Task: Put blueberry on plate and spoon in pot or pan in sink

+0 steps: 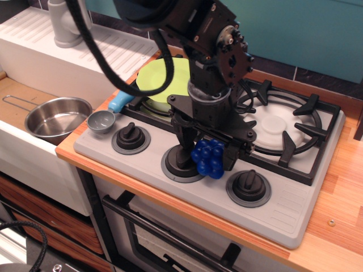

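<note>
We're in a toy kitchen: a grey hob [170, 144] with black burner grates [295, 133] and three knobs [130, 136] on a wooden worktop [334, 226], an oven door [170, 241] below, and at far left a white sink [34, 141] with a ribbed drainboard [96, 54] and grey faucet [65, 22].

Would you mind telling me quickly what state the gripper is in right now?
Gripper: closed around the blueberry, one finger on each side of it, low over the stove's knob panel.
</note>
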Tool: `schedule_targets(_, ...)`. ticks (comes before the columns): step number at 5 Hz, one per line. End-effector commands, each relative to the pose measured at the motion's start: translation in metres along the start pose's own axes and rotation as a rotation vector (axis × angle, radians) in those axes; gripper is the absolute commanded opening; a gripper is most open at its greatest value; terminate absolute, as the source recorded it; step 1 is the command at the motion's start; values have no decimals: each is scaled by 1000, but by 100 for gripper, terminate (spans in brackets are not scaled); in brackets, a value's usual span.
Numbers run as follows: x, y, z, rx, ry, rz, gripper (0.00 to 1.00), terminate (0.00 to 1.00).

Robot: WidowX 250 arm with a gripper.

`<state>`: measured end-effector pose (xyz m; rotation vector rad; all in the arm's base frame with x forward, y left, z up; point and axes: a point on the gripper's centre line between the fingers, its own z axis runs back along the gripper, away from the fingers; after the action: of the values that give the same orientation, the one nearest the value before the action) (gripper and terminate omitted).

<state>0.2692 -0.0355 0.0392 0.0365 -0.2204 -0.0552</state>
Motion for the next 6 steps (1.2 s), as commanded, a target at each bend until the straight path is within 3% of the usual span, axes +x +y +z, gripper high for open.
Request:
schedule_targets(1, 8, 0, 2, 8, -11, 8, 0, 0)
schedule_targets(2, 10, 0, 9, 16, 2, 7, 0, 0)
schedule_targets(4, 13, 2, 49, 63, 49, -15, 0, 0)
schedule_targets(6, 25, 15, 63, 69, 37, -54, 0, 0)
